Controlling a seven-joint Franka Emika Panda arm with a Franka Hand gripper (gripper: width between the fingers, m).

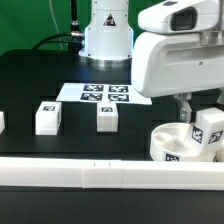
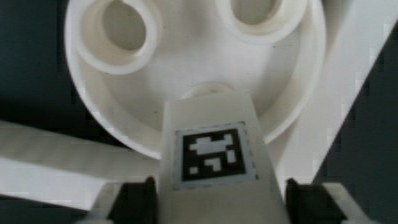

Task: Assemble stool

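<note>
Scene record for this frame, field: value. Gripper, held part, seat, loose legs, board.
gripper: shut on held leg block
held leg block: tag toward wrist camera, far end at the seat disc; inserted or not, cannot tell
seat disc: on table, exterior view's right, round holes showing
loose legs: left leg block, middle leg block, apart
marker board: flat, behind them

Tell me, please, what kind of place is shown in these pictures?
Most likely a robotics lab test bench: a black table with a fixed marker board, white leg blocks bearing square tags, and a robot arm standing behind them.
</note>
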